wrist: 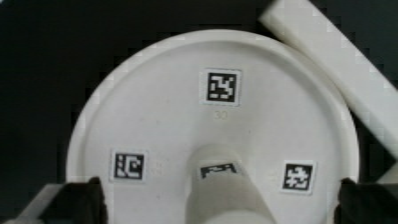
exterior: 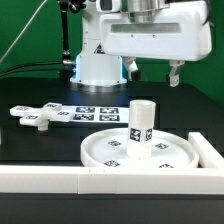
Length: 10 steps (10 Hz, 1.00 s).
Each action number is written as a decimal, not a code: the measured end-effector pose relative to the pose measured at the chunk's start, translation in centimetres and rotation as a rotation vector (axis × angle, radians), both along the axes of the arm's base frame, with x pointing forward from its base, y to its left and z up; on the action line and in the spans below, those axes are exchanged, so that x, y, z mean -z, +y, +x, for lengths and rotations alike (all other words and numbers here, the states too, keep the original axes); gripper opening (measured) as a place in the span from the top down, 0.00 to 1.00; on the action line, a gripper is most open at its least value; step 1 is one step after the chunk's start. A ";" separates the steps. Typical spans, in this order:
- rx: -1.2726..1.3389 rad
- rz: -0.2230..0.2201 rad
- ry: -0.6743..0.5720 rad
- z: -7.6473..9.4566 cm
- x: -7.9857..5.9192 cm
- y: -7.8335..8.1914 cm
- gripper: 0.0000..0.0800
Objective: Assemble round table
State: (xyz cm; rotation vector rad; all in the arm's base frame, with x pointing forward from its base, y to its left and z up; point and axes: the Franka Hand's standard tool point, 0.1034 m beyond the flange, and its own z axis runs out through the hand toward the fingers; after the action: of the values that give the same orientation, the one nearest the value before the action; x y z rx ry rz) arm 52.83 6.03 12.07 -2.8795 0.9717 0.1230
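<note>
white post (exterior: 141, 128) upright on disc (exterior: 95, 148); gripper (exterior: 153, 70) released, above; cross piece (exterior: 40, 116) only in exterior view.

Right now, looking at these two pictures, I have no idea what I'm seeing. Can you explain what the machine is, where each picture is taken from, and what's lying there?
The machine is a white robot arm ending in a two-finger claw, which is open and holds nothing. One picture comes from a camera standing off the arm. The other looks down from the arm's wrist. On the black table lies a large round rimmed white plastic disc, and a short white cylindrical post stands upright on it. At the exterior view's left, apart from the disc, lies a flat white cross-shaped piece. Next to it is the marker board. A long white border wall runs nearest the camera.
</note>
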 end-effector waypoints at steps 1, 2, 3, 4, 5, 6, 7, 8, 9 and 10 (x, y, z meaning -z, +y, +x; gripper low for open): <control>-0.092 0.000 -0.008 -0.1 0.1 0.0 0.19; -0.169 0.002 -0.020 -0.2 0.2 -0.2 0.19; -0.235 0.005 -0.027 -0.3 0.2 -0.2 0.19; -0.315 0.008 -0.036 -0.3 0.2 -0.2 0.19; -0.368 0.011 -0.041 -0.3 0.3 -0.3 0.19; -0.512 0.010 -0.067 -0.4 0.6 -1.0 0.19; -0.616 -0.006 -0.099 -1.0 1.0 -2.3 0.19; -0.697 -0.040 -0.127 -2.1 1.3 -3.8 0.19; -0.764 -0.044 -0.131 -3.0 1.6 -5.9 0.19; -0.800 -0.049 -0.129 -3.0 1.9 -8.7 0.19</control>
State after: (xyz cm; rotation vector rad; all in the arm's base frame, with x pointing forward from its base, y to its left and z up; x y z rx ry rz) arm 49.79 -2.70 10.14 -3.0766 -0.2382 -0.0315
